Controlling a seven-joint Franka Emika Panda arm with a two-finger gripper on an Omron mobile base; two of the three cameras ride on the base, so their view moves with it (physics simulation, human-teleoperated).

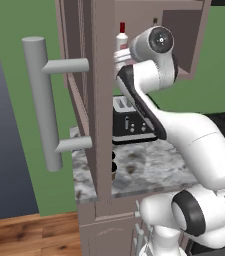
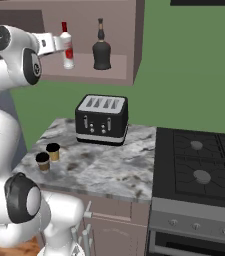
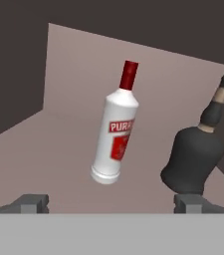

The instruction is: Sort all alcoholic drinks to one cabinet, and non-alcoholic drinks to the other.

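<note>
Simulated kitchen, open wall cabinet (image 2: 134, 45) above a marbled surface (image 2: 114, 165). On the cabinet's plain inner shelf (image 2: 91, 74): white bottle with red label and cap (image 2: 66, 47), upright beside the squat black bottle with thin brown neck (image 2: 101, 50), the two close but apart. White arm raised to shelf height, pincer (image 2: 59, 44) at the white bottle's side in the right base view, contact not discernible there. Seen from the hand camera: pincer (image 3: 111, 203) spread wide, dark fingertips (image 3: 31, 203) at either lower corner, nothing between them; white bottle (image 3: 116, 132) ahead of the gap and slanted by the camera's roll, black bottle (image 3: 195, 159) to its right, both against the mauve-brown back wall. In the left base view: cabinet door (image 1: 91, 100) swung open edge-on, thick grey bar handle (image 1: 46, 100) projecting at left, red cap of the white bottle (image 1: 122, 37) peeking past the arm's wrist. Below, on the surface: black four-slot toaster (image 2: 102, 119) toward the back, two small tan cups with black tops (image 2: 48, 156) near the front left corner, just beside each other. Gas hob (image 2: 199, 160) to the right of the surface, drawer units (image 2: 114, 225) beneath.
</note>
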